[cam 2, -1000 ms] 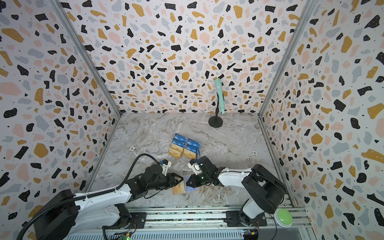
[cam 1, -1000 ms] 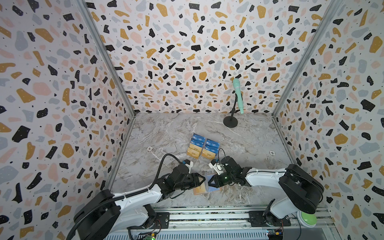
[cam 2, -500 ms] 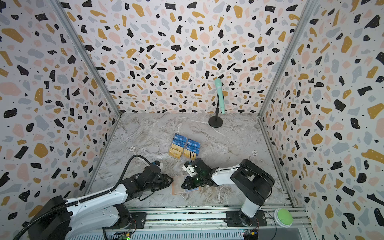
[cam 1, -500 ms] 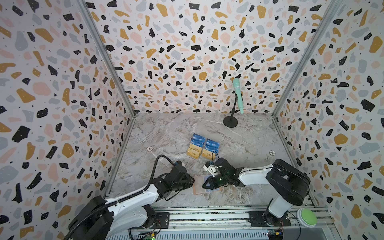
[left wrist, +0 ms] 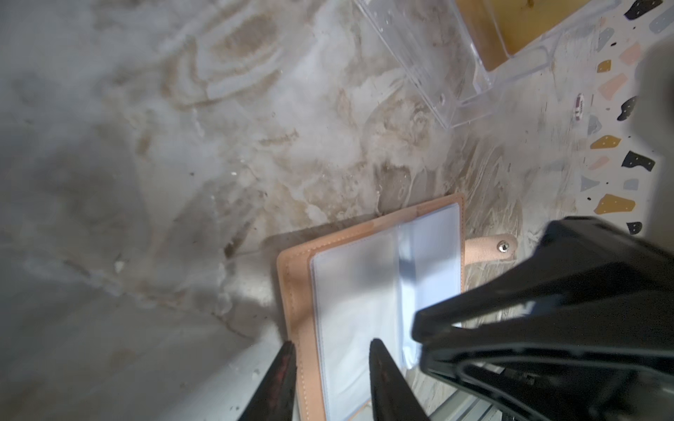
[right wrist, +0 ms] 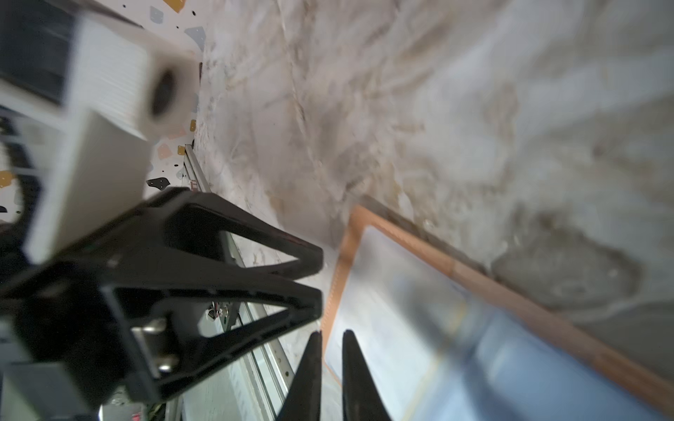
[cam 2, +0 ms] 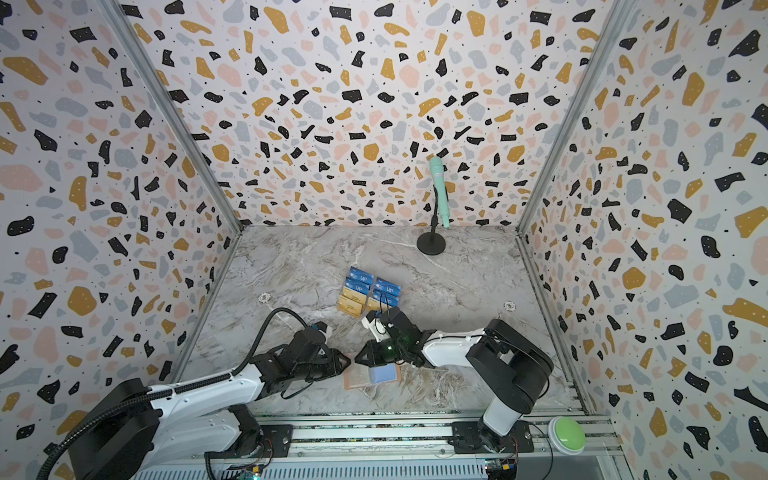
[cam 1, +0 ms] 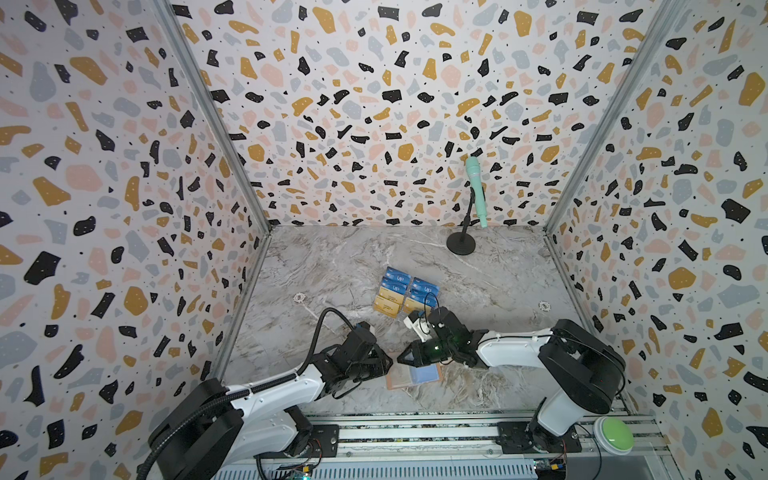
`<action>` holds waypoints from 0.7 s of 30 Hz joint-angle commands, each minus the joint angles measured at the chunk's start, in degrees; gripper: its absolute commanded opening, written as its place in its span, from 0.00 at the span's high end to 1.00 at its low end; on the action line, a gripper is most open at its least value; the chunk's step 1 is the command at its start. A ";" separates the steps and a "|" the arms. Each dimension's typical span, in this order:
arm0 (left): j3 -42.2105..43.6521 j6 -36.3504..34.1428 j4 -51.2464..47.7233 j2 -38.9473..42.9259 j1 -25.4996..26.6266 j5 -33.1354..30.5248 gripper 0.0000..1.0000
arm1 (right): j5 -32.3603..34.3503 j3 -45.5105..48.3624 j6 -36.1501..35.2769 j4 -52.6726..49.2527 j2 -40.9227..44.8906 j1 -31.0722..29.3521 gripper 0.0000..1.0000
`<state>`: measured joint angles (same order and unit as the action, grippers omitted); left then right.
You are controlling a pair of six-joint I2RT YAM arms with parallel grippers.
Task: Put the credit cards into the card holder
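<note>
so the card holder (cam 1: 400,380) (cam 2: 357,380) is lying open and flat on the marble worktop (cam 1: 332,266), close to the front edge and about in the middle, pink cover down and clear sleeves up. in both top views its right-hand page looks plain blue. whether there's a card in it i can't tell, the right wrist view is too smeared there. the snap tab (left wrist: 490,249) sticks out flat from one side of the cover.

both claws are down low at the holder's far left corner, tips nearly meeting. left claw (cam 1: 388,365) (left wrist: 332,342) comes in from the left with its jaws partly apart, and in the left wrist view the holder's stitched edge runs between the two fingers. can't tell if they actually touch it. right claw (cam 1: 401,360) (right wrist: 332,331) reaches across from the right, jaws squeezed almost together with only a sliver between them, tips over the clear sleeves. whether a bit of sleeve sits in that sliver, no idea.

just behind the holder is a clear tiered stand (left wrist: 437,84) with the cards (cam 1: 392,291), blue vip ones on the back tiers, gold ones in front. well back by the rear wall there's a mint microphone (cam 1: 476,191) on a black stand, and a green button (cam 1: 614,432) on the front rail at the right.
</note>
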<state>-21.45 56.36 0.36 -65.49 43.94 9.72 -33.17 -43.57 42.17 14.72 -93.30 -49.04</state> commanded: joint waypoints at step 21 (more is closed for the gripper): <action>-2.19 -6.48 -1.69 2.83 -2.31 -6.55 0.61 | 6.75 -36.34 -33.94 -39.17 -11.10 14.91 0.75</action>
<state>-24.51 50.30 -2.46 -63.53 42.09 3.86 -28.27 -77.14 11.29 -20.69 -105.16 -34.02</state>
